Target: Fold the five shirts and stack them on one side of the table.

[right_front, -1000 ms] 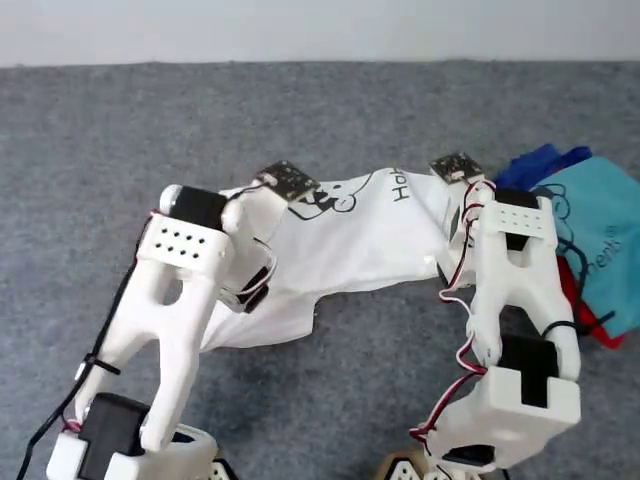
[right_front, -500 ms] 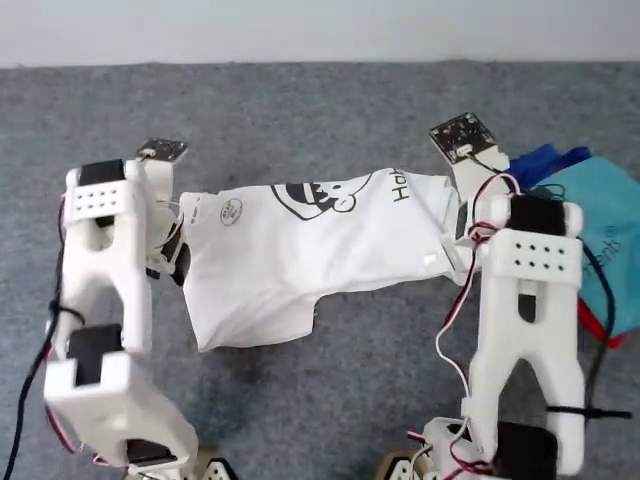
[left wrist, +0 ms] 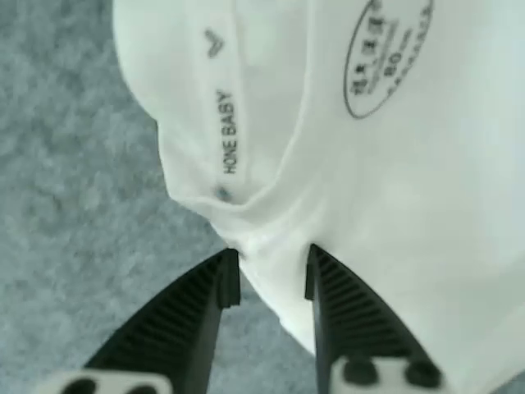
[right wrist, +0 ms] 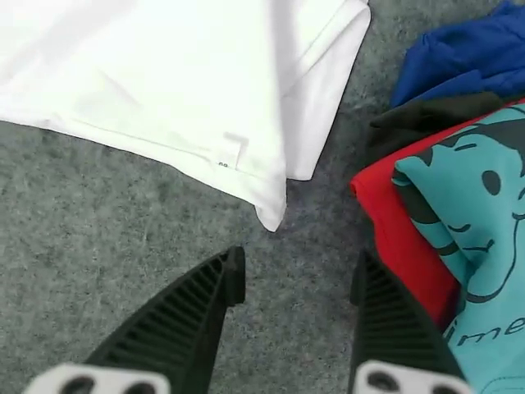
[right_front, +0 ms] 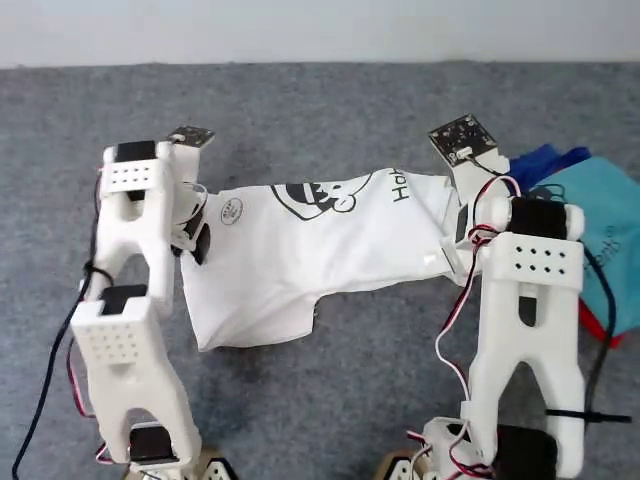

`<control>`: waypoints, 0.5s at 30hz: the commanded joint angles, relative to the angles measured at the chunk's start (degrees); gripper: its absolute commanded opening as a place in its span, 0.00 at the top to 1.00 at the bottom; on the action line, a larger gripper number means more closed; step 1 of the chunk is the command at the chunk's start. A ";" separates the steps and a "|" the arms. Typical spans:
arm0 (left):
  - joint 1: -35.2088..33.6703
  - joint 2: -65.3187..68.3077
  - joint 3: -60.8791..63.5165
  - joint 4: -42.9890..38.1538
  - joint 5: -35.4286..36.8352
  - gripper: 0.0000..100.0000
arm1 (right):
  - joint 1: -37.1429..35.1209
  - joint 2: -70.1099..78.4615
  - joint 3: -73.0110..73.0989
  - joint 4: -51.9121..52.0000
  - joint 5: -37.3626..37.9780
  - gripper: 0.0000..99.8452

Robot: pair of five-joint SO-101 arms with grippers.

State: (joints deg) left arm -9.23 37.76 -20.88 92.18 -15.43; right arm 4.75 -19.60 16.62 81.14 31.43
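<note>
Left end effector [left wrist: 269, 275] is released, straddling an edge of the white shirt [left wrist: 394, 205]. Right end effector [right wrist: 299, 275] hangs released above the bench [right wrist: 107, 205].

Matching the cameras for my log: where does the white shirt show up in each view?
High view: the white shirt lies spread out in the middle of the grey table cover.
Left wrist view: its neck-label end, with an edge between the left gripper's open fingers.
Right wrist view: one corner, beside the teal shirt.
Shared landmark: the grey table cover under the shirt.
</note>
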 commanded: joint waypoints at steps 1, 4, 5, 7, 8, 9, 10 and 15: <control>0.62 3.34 -5.32 1.23 -0.53 0.86 | -0.13 -2.77 -0.18 0.48 0.53 0.78; 0.44 7.30 -6.90 1.32 -0.53 0.86 | -0.13 -2.77 -0.18 0.57 0.35 0.78; 0.44 8.26 -7.43 1.32 -0.53 0.86 | -0.13 -2.77 -0.18 0.57 0.35 0.78; 0.44 9.85 -7.87 1.32 -0.53 0.86 | -0.13 -2.77 -0.18 0.57 0.35 0.78; 0.53 10.37 -7.87 1.32 -0.53 0.86 | -0.13 -2.77 -0.18 0.57 0.35 0.78; 0.53 10.73 -7.87 1.32 -0.53 0.86 | -0.13 -2.77 -0.18 0.57 0.35 0.78; 0.70 10.99 -7.87 1.32 -0.53 0.86 | -0.13 -2.77 -0.18 0.57 0.35 0.78; 2.73 11.16 -7.87 1.32 -0.44 0.99 | -0.57 -2.77 -0.18 0.57 0.26 0.78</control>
State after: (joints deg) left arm -8.26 47.87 -28.09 93.32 -15.60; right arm 4.84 -19.60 16.62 81.14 31.43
